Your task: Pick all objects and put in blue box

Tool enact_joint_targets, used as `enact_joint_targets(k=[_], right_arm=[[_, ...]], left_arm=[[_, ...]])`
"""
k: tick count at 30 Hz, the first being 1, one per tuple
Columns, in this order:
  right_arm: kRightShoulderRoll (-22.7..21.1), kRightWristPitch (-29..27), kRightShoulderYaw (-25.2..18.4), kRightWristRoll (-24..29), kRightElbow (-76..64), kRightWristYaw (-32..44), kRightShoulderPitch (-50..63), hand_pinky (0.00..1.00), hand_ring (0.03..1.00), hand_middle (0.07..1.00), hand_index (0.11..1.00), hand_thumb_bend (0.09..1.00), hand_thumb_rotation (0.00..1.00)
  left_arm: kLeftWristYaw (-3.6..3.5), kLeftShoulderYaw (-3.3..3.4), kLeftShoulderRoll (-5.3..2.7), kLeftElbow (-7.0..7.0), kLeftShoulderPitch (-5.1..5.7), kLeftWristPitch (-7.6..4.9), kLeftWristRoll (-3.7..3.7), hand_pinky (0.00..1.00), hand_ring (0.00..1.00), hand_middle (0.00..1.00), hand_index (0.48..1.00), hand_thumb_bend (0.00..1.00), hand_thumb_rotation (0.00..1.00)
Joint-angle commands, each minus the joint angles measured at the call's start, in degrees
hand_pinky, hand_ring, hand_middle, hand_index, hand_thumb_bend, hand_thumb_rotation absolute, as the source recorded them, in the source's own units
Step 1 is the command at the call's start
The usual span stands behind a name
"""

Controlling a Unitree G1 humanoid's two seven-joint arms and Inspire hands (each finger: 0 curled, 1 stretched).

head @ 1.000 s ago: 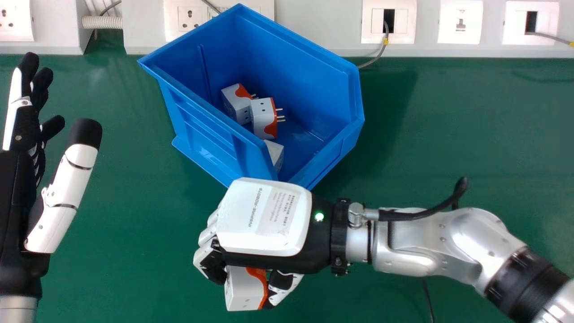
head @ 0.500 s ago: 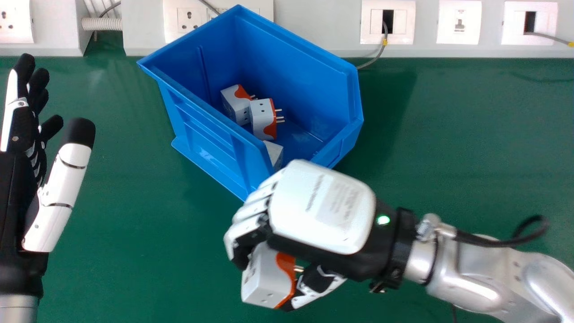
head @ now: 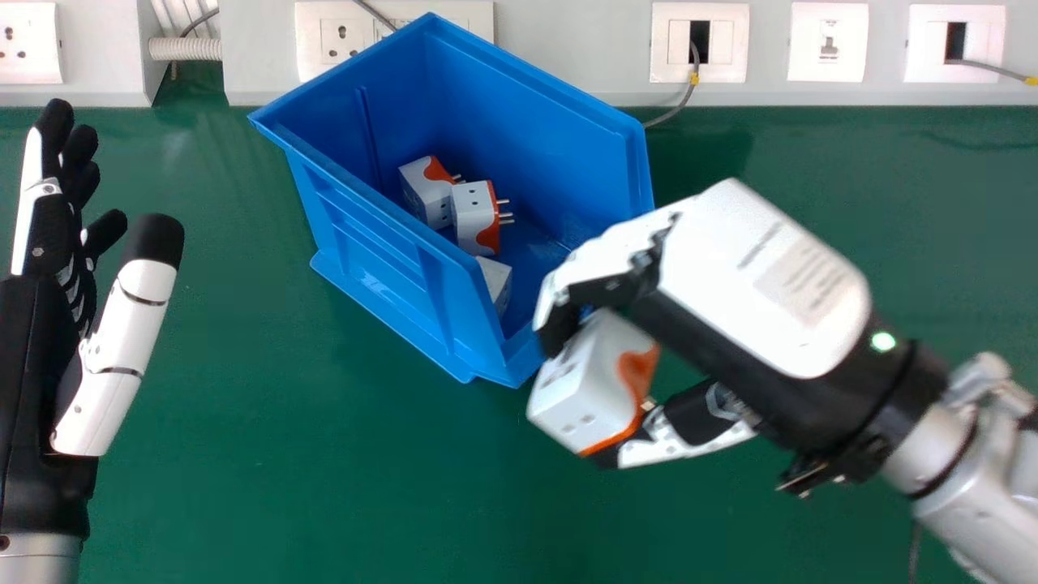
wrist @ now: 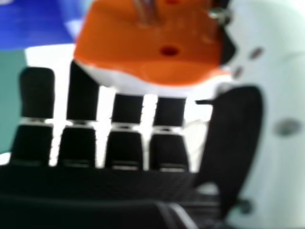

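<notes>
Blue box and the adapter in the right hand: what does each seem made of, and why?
The blue box looks like glossy moulded plastic: ribbed side, soft highlights. The adapter seems hard, satin plastic, with smooth, rounded edges; its shiny pins are probably metal.

three plugs [head: 477,217] in box [head: 381,268] on table [head: 324,487], sockets [head: 345,40] behind

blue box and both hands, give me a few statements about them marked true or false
1. The right hand grips a white and orange plug adapter. True.
2. White adapters lie in the blue box. True.
3. The gripped adapter is inside the box. False: it is outside, by the corner nearest the robot.
4. The left hand holds an adapter too. False: it is open and empty.
</notes>
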Motion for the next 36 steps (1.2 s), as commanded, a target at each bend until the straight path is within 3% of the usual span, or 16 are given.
enact_joint_targets(k=[1, 4, 10, 16, 20, 28, 36], right_arm=[[0.88, -0.32, -1.98, -0.58, -0.47, -2.24, -1.58, 0.35, 0.433, 0.485, 0.465, 0.501, 0.00], [2.93, 1.00, -2.09, -2.33, 1.21, -3.80, -4.99, 0.35, 0.432, 0.487, 0.464, 0.500, 0.00], [6.11, 1.74, -0.46, -6.17, 7.57, -7.70, -12.57, 0.35, 0.436, 0.487, 0.465, 0.499, 0.00], [11.49, 3.89, 4.08, -9.77, 16.14, -10.97, -21.57, 0.35, 0.440, 0.490, 0.467, 0.499, 0.00], [14.16, 4.97, 6.69, -11.17, 22.09, -12.39, -27.04, 0.35, 0.440, 0.490, 0.467, 0.498, 0.00], [17.98, 7.08, 11.50, -13.82, 36.27, -16.93, -36.27, 0.34, 0.435, 0.493, 0.468, 0.498, 0.00], [20.15, 9.16, 15.99, -15.92, 49.42, -20.72, -43.76, 0.34, 0.425, 0.499, 0.478, 0.497, 0.00]], left_arm=[[0.77, -0.13, -0.16, -1.07, -0.32, -0.46, 0.54, 0.93, 0.99, 0.99, 1.000, 0.57, 0.85], [1.20, -0.50, -0.33, -1.14, -0.53, -0.30, 0.94, 0.92, 0.99, 0.99, 0.999, 0.57, 0.85], [1.26, -0.25, -0.21, -0.73, -0.59, -1.17, 1.33, 0.91, 0.98, 0.99, 0.997, 0.56, 0.83], [0.98, 0.36, 0.27, 0.86, -1.24, -2.30, 0.81, 0.91, 0.98, 0.99, 0.995, 0.56, 0.83], [0.84, 0.85, 0.48, 1.12, -1.27, -2.73, 0.70, 0.91, 0.98, 0.99, 0.995, 0.56, 0.82], [0.47, 1.51, 1.55, 0.00, -0.61, -2.62, 2.53, 0.91, 0.98, 0.99, 0.995, 0.57, 0.82], [0.38, 2.30, 2.70, 0.22, -0.16, -2.54, 3.45, 0.92, 0.99, 0.99, 0.995, 0.56, 0.84]])
